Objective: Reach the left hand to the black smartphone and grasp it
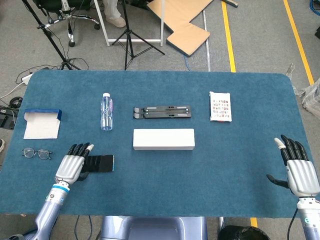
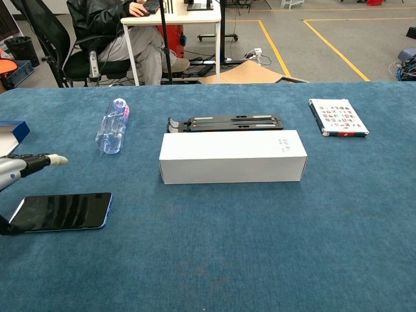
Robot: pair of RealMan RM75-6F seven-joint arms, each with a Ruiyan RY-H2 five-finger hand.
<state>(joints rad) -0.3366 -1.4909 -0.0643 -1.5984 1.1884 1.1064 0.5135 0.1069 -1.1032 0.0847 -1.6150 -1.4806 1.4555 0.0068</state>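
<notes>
Reach step: left hand [image 1: 72, 165], fingers spread, empty, hovers over black smartphone [image 2: 62, 211] near white box [image 1: 163, 139]. Next: lower, close on edges.

A lab floor: yellow floor tape [image 1: 228, 35], tripod [image 1: 131, 37], seated person at desk [image 2: 114, 29]

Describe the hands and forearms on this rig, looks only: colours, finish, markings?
Both hands match: left hand and right hand have silver-grey metallic backs with ribbed knuckle segments. The fingers are black, one on each hand tipped white. The thumbs are black too. Wrists narrow into pale blue-grey forearm tubes with a teal ring. No cables, sleeves or readable markings visible.
</notes>
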